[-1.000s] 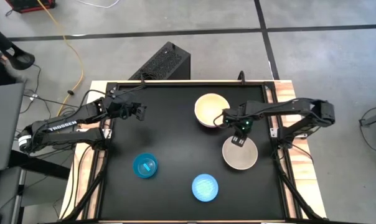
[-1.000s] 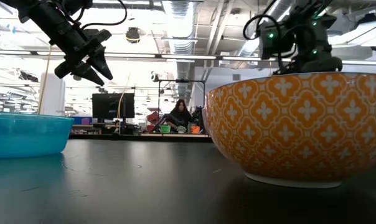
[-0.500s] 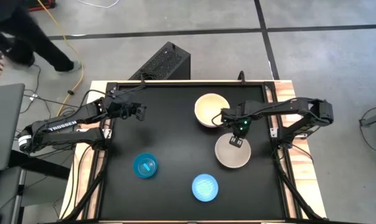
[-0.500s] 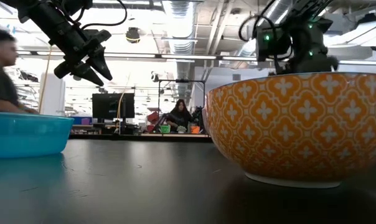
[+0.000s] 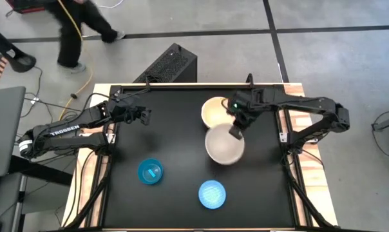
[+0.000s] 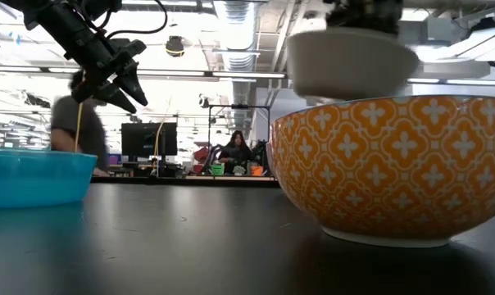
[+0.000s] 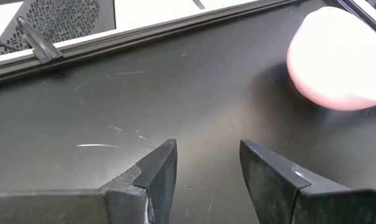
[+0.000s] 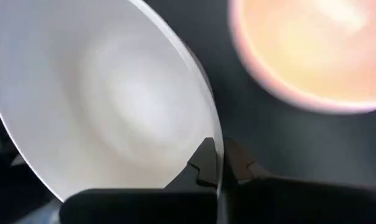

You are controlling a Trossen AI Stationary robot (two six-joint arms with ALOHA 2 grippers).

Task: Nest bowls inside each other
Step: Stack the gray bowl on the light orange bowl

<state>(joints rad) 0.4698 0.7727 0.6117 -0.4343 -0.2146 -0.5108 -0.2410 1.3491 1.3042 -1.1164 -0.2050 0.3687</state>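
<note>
My right gripper (image 5: 235, 131) is shut on a white bowl (image 5: 225, 145), which hangs in the air over the table's middle right (image 6: 351, 61). Just beyond it a beige bowl (image 5: 214, 111) sits on its base (image 8: 306, 50). Two blue bowls rest nearer the front, one on the left (image 5: 150, 172) and a paler one in the middle (image 5: 212, 194). Close in front in the low view stands a bowl with an orange pattern outside (image 6: 395, 164). My left gripper (image 5: 145, 115) waits open above the far left of the table (image 7: 206, 168). My right gripper pinches the white bowl's rim (image 8: 216, 149), one finger inside the bowl and one outside. The fingers come from above, slanting down at the side of the rim nearest the beige bowl (image 5: 234, 133). The bowl is lifted clear of the table, mouth up.
A raised frame (image 5: 194, 86) runs around the black tabletop. A black perforated box (image 5: 170, 63) stands just past the far edge. A person walks across the floor beyond the far left corner (image 5: 78, 26). Bare tabletop lies between the left arm and the beige bowl.
My right gripper has taken hold of the white bowl, first dragging it a little leftward, then lifting it clear and carrying it left and toward the far edge, close to the beige bowl. A person has walked past behind the table.
</note>
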